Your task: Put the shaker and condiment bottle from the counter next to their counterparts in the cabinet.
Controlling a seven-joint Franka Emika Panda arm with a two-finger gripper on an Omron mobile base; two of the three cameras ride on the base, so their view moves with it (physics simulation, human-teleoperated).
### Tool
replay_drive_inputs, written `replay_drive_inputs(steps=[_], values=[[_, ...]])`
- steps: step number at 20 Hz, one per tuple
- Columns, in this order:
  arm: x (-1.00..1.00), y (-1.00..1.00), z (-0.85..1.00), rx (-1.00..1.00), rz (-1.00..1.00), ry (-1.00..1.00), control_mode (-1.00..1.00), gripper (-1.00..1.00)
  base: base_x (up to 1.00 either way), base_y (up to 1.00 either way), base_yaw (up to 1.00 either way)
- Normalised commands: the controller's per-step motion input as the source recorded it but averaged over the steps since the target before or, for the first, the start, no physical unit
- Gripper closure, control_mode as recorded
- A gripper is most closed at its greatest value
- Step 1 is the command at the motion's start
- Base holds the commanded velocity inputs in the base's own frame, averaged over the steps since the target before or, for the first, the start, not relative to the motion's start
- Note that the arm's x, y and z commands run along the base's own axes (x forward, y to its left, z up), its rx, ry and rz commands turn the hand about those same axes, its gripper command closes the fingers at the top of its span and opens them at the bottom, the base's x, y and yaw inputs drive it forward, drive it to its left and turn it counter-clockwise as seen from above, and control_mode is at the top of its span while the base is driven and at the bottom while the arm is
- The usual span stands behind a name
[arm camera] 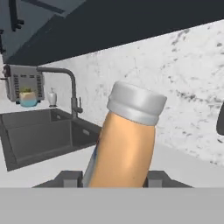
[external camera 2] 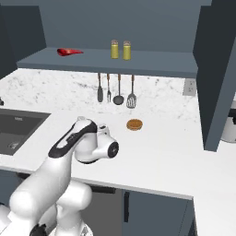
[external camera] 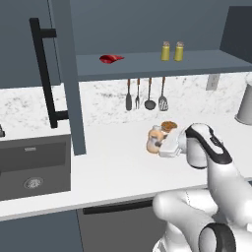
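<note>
The shaker half of the task appeared done: two yellow-green shakers (external camera: 172, 51) were seen standing side by side on the cabinet shelf (external camera: 147, 65). The condiment bottle (external camera: 155, 139) was the step in hand. It was seen low over the white counter (external camera: 113, 167), in front of the hanging utensils (external camera: 145, 96), with the gripper (external camera: 166, 146) brought in from the side. In the hand view the bottle's tan body (arm camera: 124, 151) was framed between the two dark fingertips (arm camera: 69, 177), one at each flank, so the gripper was judged closed on the bottle. Whether the bottle's base was clear of the counter could not be told.

The next move was judged to call for a lift, then a carry up and left to the red flattish bottle (external camera: 111, 59) lying on the shelf.

The shelf's front edge overhung the utensils and would have to be cleared first. Bare shelf lay between the red bottle and the shakers. The open cabinet door (external camera: 74, 98) with its black bar handle (external camera: 45, 74) stood to the left, bounding the swing. A small brown bowl (external camera 2: 134, 124) sat just behind the pickup spot.
</note>
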Motion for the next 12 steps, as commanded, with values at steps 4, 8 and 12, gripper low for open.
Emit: replay_drive_inputs(steps=[4, 8, 12], values=[[-0.38, 0.01, 0.79, -0.05, -0.37, -0.20, -1.00, 1.00, 0.00, 0.00, 0.00], [-0.44, 0.04, 0.71, -0.04, -0.29, -0.13, -1.00, 1.00, 0.00, 0.00, 0.00], [-0.53, 0.13, 0.70, -0.06, -0.24, -0.14, -1.00, 1.00, 0.00, 0.00, 0.00]])
